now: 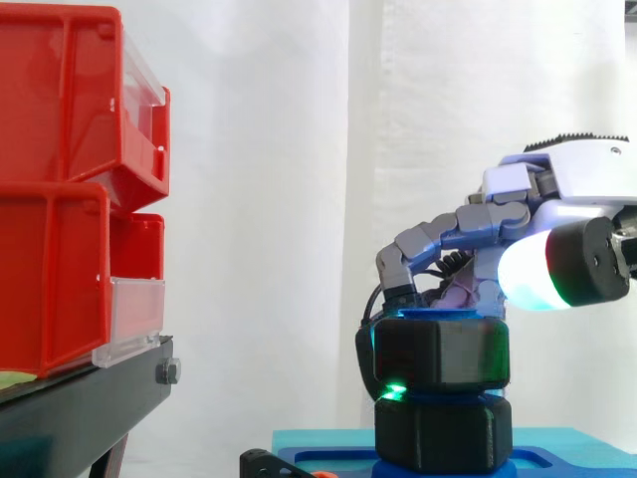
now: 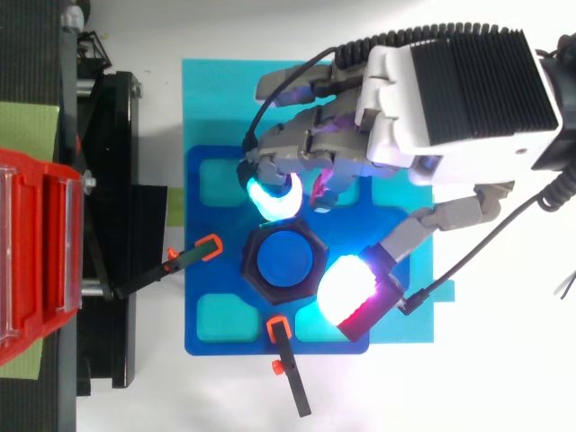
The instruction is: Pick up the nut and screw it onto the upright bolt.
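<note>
The black nut (image 1: 443, 351) sits on the upright blue bolt (image 2: 285, 259), whose round top shows through the nut's middle in the top view. Below it, a second black block (image 1: 443, 433) surrounds the bolt's foot on the blue fixture plate (image 2: 211, 306). My hand (image 2: 396, 117) reaches in from the right, above and beside the nut. Its curled fingers (image 2: 270, 196), glowing cyan, touch the nut's far edge. The thumb (image 2: 346, 290), glowing white and red, is clear of the nut, up and to the right of it. The nut is not pinched between them.
Red bins (image 1: 70, 189) stack on a black stand (image 1: 80, 408) to the left. Two black clamps with orange tips (image 2: 191, 258) (image 2: 286, 364) hold the plate, which lies on a cyan mat (image 2: 216, 99).
</note>
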